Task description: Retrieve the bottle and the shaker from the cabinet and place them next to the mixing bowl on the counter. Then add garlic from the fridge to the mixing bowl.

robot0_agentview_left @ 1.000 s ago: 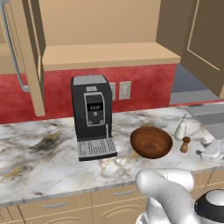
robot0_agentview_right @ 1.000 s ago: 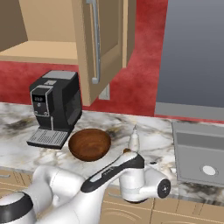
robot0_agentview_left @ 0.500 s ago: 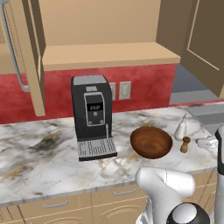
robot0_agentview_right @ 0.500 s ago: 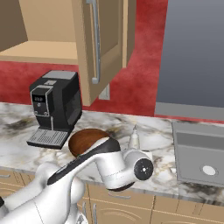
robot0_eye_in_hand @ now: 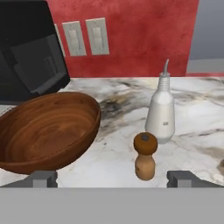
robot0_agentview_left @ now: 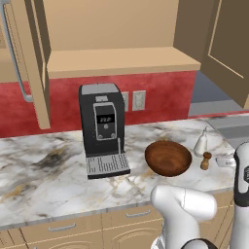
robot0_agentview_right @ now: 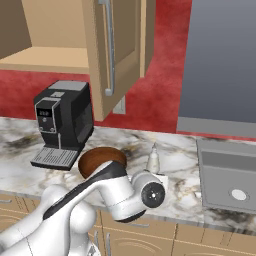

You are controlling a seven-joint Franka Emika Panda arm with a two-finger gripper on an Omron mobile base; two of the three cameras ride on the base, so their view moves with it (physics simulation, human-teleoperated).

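In the hand view, my gripper (robot0_eye_in_hand: 113, 179) is open with nothing between its fingertips (robot0_eye_in_hand: 43, 178), low over the marble counter (robot0_eye_in_hand: 197, 127). Just ahead stands the brown shaker (robot0_eye_in_hand: 145, 156), with the white bottle (robot0_eye_in_hand: 160, 111) upright behind it. The wooden mixing bowl (robot0_eye_in_hand: 48, 131) sits to their left, empty. From the base, bowl (robot0_agentview_left: 168, 158), bottle (robot0_agentview_left: 201, 143) and shaker (robot0_agentview_left: 206, 160) stand together on the counter (robot0_agentview_left: 48, 170). The cabinet (robot0_agentview_left: 121, 61) hangs open above with a bare shelf. My arm partly covers the bowl (robot0_agentview_right: 97, 159) beside the bottle (robot0_agentview_right: 153, 159). Fridge and garlic are out of view.
A black coffee machine (robot0_agentview_left: 103, 129) stands left of the bowl against the red wall. Open cabinet doors (robot0_agentview_right: 112, 50) jut out overhead. A grey sink (robot0_agentview_right: 227, 172) lies to the right. Tan drawers (robot0_agentview_left: 63, 226) run below the counter edge.
The arm has swung: its forearm now rises at the right edge of the left base view and its wrist has pulled back left in front of the bowl. Bottle, shaker and bowl stayed put.
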